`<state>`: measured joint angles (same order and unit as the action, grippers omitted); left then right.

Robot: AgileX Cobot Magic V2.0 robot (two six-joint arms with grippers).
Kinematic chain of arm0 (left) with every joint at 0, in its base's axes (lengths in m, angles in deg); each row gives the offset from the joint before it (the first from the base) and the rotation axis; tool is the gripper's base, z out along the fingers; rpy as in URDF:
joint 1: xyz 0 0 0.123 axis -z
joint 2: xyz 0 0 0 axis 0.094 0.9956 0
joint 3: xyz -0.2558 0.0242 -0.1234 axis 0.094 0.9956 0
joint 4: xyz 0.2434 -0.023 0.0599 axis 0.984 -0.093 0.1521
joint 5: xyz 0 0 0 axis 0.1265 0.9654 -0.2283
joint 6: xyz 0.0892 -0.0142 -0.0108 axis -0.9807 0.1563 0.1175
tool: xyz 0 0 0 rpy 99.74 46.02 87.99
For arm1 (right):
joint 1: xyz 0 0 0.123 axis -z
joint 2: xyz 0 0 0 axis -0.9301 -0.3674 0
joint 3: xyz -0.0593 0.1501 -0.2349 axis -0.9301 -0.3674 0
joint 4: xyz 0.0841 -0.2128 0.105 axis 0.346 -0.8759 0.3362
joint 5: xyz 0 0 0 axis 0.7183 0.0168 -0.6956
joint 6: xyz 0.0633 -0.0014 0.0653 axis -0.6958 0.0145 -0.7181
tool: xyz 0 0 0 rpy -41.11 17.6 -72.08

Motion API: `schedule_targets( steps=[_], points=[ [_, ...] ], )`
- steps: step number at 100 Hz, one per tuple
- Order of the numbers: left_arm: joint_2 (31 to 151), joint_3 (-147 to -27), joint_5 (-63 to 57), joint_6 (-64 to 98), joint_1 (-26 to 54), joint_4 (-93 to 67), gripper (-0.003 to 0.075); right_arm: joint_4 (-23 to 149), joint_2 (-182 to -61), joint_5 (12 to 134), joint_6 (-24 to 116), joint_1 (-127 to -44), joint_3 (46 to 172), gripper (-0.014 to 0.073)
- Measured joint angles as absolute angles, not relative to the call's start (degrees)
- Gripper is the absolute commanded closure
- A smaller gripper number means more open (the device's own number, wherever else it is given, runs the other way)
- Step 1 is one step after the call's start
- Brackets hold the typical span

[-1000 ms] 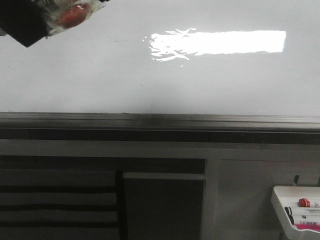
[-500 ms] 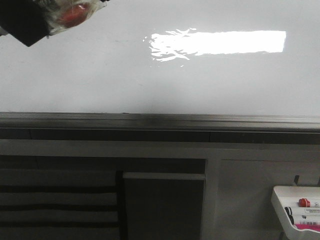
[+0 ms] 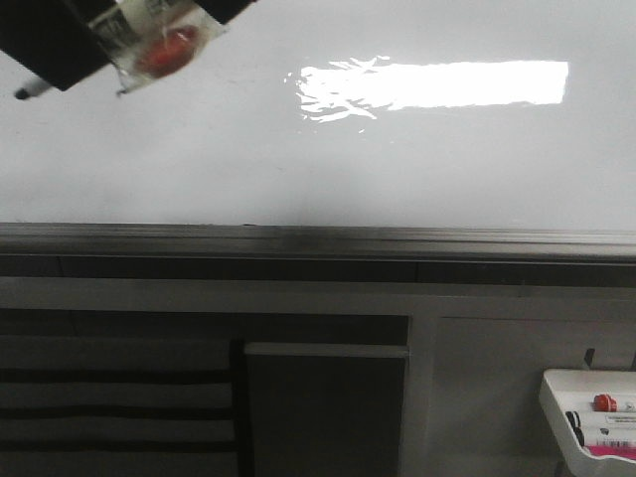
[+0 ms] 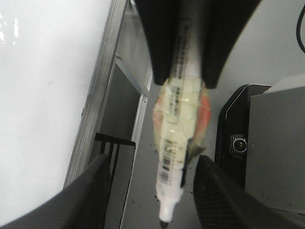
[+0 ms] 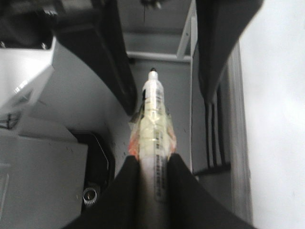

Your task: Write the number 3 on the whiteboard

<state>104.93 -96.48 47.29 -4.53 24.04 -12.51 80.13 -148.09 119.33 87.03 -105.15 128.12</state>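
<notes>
The whiteboard (image 3: 397,169) fills the upper front view, with a bright glare patch (image 3: 437,84). No drawn number 3 shows on it. A white marker (image 3: 149,40) wrapped in clear tape with a red patch hangs at the top left, its black tip (image 3: 22,93) pointing down-left in front of the board. My right gripper (image 5: 152,160) is shut on the marker's (image 5: 153,119) rear barrel. My left gripper (image 4: 152,164) is open, its fingers (image 4: 88,191) wide either side of the marker (image 4: 178,138) without touching it. The board also shows in the left wrist view (image 4: 38,95).
A grey metal rail (image 3: 318,240) runs along the board's lower edge. Below it stand a grey cabinet (image 3: 328,407) and a slatted rack (image 3: 109,407). A small white marker tray (image 3: 556,397) with several markers hangs at the lower right.
The grippers and the taped marker have moved down and slightly right at the top left of the front view. The marker's black tip now shows.
</notes>
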Motion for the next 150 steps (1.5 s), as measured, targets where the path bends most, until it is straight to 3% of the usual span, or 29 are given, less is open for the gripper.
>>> schedule_targets(
  steps=[27,45,66,87,111,150],
  points=[
    [104.9,-96.5,47.1,-3.9,23.4,-12.2,0.0454,70.9,-143.9,122.6,73.0,-101.9,128.1,0.0616],
    [102.9,-96.2,46.1,1.1,16.0,-13.8,0.0505,70.6,-139.5,124.6,63.6,-93.7,126.1,0.0616],
    [93.5,-87.6,40.3,2.0,5.5,-24.6,0.0556,70.0,-129.6,114.7,58.4,-88.9,114.8,0.0615],
    [86.7,-78.1,29.0,2.1,3.1,-26.8,0.0604,73.2,-122.0,104.0,57.0,-88.9,104.0,0.0615],
    [86.4,-77.0,25.7,2.1,3.1,-27.5,0.0642,78.4,-123.6,99.3,56.9,-88.9,103.9,0.0615],
    [86.4,-77.0,25.6,2.1,3.1,-27.6,0.0695,72.1,-141.7,109.3,53.3,-91.7,122.7,0.0615]
  ],
)
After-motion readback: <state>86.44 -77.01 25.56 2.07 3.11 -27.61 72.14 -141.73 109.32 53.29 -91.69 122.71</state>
